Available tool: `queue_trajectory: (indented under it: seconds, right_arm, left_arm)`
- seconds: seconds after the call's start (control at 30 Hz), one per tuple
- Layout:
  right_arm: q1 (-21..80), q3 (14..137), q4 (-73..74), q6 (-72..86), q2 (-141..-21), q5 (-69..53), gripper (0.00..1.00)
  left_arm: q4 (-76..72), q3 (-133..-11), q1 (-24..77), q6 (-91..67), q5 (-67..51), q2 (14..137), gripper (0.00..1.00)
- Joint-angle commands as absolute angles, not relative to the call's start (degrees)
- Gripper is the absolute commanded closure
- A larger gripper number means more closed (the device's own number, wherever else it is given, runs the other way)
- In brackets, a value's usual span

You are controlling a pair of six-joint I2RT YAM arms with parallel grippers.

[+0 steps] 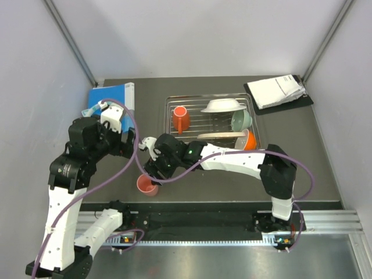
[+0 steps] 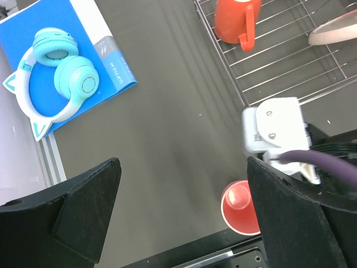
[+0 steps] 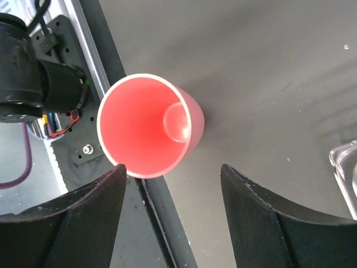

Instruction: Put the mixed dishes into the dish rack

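Note:
The pink cup (image 1: 146, 185) stands upright near the table's front edge; it also shows as the cup (image 3: 148, 125) and the cup (image 2: 240, 206). My right gripper (image 1: 153, 173) hovers just over it, open; in the right wrist view the gripper (image 3: 173, 218) has nothing between its fingers and the cup's rim sits at the left fingertip. My left gripper (image 1: 129, 146) is open and empty over bare table, as the gripper (image 2: 184, 223). The dish rack (image 1: 196, 123) holds the orange mug (image 1: 181, 118), white shallow bowl (image 1: 223, 105), mint-green bowl (image 1: 241, 120), orange bowl (image 1: 250, 139) and plate (image 1: 221, 136).
A blue book (image 1: 113, 96) with teal headphones (image 2: 56, 72) lies at the back left. White papers on a black board (image 1: 279, 92) lie at the back right. The black rail (image 1: 203, 221) runs right in front of the cup. My right arm (image 1: 232, 160) stretches across the rack's front.

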State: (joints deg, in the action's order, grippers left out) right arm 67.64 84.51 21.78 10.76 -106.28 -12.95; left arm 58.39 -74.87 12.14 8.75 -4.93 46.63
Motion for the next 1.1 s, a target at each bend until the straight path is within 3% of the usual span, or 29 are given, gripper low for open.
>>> queue_trajectory:
  seconds: [0.0, 0.2, 0.3, 0.33, 0.43, 0.67, 0.83, 0.97, 1.07]
  right_arm:
    - [68.12, 88.59, 21.62, 9.67, -109.85, -14.76, 0.33]
    - [68.2, 91.23, 22.32, 8.79, -115.65, -15.47, 0.42]
    - [68.2, 92.11, 22.24, 8.35, -117.77, -15.56, 0.57]
    - [68.29, 92.2, 22.32, 8.44, -118.21, -15.47, 0.72]
    - [68.2, 91.76, 23.29, 8.09, -117.08, -14.94, 1.0]
    - [64.62, 88.33, 21.54, 9.49, -100.05, -16.6, 1.0]
    - [57.76, 83.35, 13.65, 17.65, -89.4, -27.75, 1.0]
    - [48.44, 70.61, -7.33, 30.99, -77.64, -38.3, 1.0]
    - [42.2, 57.69, -35.34, 48.47, -72.97, -44.99, 1.0]
  left_arm:
    - [58.62, -76.11, 12.22, 7.03, -5.1, 45.79, 0.01]
    - [60.11, -78.48, 11.87, 7.64, -5.89, 45.53, 0.01]
    - [62.04, -81.03, 11.95, 8.61, -8.43, 46.67, 0.01]
    - [62.66, -82.25, 11.87, 8.87, -8.61, 47.1, 0.01]
    - [60.66, -83.66, 11.87, 9.58, -7.82, 47.72, 0.01]
    - [52.06, -92.45, 11.87, 8.44, -9.93, 52.38, 0.01]
    - [48.43, -99.48, 11.87, 4.86, -11.25, 56.5, 0.01]
    - [43.69, -96.95, 11.87, 0.18, -15.89, 56.78, 0.01]
    - [39.73, -96.24, 11.87, -4.3, -18.62, 57.83, 0.01]
